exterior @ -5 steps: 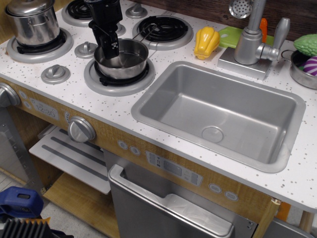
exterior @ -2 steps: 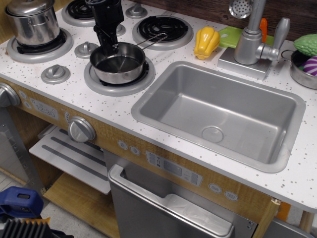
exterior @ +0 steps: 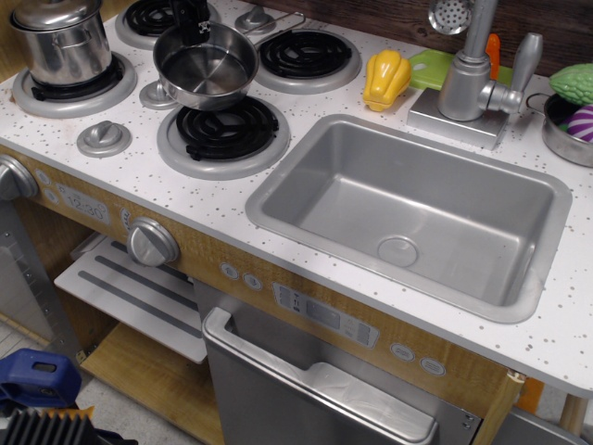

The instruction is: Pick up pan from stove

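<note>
Pinching the far rim of the pan (exterior: 206, 65), the hand (exterior: 196, 26) shows only as a dark shape at the top edge of the frame, upper left, so its fingers are mostly cut off; the grip reads from the pan hanging clear above the stove (exterior: 139, 158). At far left a lidded steel pot (exterior: 57, 39) sits on its own burner. Just right of it the pan hangs tilted slightly toward the camera, its wire loop handle pointing up and right, with the front coil burner (exterior: 225, 130) bare below it. Further right lie the grey sink (exterior: 412, 213), a yellow toy pepper (exterior: 385, 80) and the faucet (exterior: 474, 69), all well apart from the pan. The lift looks essentially made. To finish it well, I would keep the pinch firm, since a thin shiny rim can slip and swing, and raise straight up without drifting left toward the pot or letting the handle catch on a knob. Levelling the pan would lessen the twist on the grip.
</note>
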`<state>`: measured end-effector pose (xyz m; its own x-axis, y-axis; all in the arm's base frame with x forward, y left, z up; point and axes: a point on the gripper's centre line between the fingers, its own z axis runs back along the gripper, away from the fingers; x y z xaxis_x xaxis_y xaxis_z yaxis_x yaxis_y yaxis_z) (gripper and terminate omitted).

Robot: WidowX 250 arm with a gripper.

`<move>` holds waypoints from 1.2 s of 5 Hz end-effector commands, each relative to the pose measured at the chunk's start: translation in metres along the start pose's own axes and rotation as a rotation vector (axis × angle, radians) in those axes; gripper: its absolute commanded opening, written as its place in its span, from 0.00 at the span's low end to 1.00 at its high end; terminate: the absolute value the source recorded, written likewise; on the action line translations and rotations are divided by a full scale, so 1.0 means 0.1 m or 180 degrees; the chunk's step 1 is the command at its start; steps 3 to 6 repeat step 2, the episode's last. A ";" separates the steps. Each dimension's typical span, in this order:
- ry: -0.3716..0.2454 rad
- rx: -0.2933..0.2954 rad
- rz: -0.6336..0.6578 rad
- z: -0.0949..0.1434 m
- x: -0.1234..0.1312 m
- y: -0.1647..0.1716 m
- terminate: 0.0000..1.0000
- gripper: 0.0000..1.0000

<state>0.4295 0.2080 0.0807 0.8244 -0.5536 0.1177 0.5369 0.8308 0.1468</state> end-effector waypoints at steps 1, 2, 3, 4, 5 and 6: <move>-0.0313 0.0392 0.0101 0.40 0.16 0.16 0.00 0.00; -0.0379 0.0417 0.0158 0.41 0.19 0.14 1.00 0.00; -0.0379 0.0417 0.0158 0.41 0.19 0.14 1.00 0.00; -0.0379 0.0417 0.0158 0.41 0.19 0.14 1.00 0.00; -0.0379 0.0417 0.0158 0.41 0.19 0.14 1.00 0.00; -0.0379 0.0417 0.0158 0.41 0.19 0.14 1.00 0.00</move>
